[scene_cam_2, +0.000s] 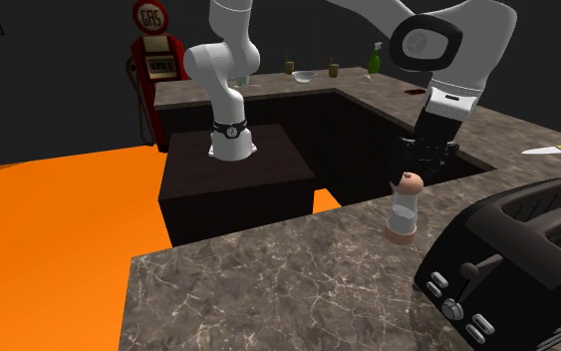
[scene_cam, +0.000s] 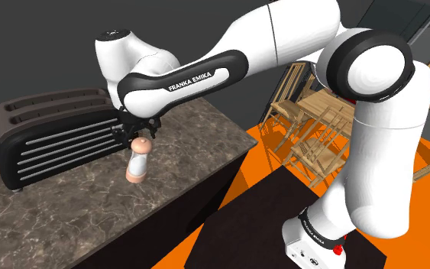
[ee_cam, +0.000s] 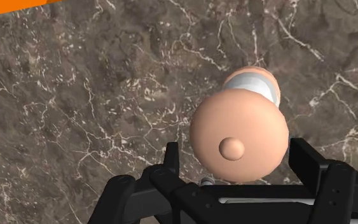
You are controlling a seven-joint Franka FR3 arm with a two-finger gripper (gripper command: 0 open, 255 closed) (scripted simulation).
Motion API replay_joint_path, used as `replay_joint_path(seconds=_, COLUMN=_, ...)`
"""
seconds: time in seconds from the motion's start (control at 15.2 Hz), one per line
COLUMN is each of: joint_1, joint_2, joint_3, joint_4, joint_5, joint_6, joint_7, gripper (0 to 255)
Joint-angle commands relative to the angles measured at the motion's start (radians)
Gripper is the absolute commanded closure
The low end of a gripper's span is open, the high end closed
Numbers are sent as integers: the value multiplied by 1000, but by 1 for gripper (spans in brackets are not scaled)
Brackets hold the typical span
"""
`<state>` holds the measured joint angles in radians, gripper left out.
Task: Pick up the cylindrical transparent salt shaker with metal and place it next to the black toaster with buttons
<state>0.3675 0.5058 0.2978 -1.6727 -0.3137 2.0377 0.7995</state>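
Wrist view puts the salt shaker (ee_cam: 239, 143) straight under the gripper (ee_cam: 236, 151). I look down on its round peach cap, with the two black fingers (ee_cam: 171, 167) standing wide apart, one to each side of it, clasping nothing. The shaker stands upright on the marble counter (scene_cam: 68, 222), its long axis vertical and in line with the gripper's own. I judge the coming move turns on height alone, not on any sideways shift. In the shoulder view the shaker stands just in front of the black toaster (scene_cam: 53, 134), near its slatted side but apart from it, and the fingertips seem to hang at or just above the cap. I cannot tell how far they overlap the cap, since the black fingers merge with the black toaster behind. The cap hides nearly all of the clear body from the wrist view, and part of the toaster is cut off at the second exterior view's edge.
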Motion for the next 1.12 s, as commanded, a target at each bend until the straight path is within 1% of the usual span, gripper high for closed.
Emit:
replay_joint_path(seconds=0.0, joint_1=0, joint_2=0, joint_3=0, joint_4=0, joint_5=0, joint_6=0, joint_7=0, gripper=0)
replay_joint_path(seconds=0.26, joint_1=0, joint_2=0, joint_3=0, joint_4=0, joint_5=0, joint_6=0, joint_7=0, gripper=0)
replay_joint_path(seconds=0.53, joint_1=8, joint_2=-38, joint_3=13, joint_4=72, joint_5=22, joint_6=-108, joint_7=-15, gripper=0)
replay_joint_path(seconds=1.06, joint_1=8, joint_2=-38, joint_3=13, joint_4=72, joint_5=22, joint_6=-108, joint_7=-15, gripper=0)
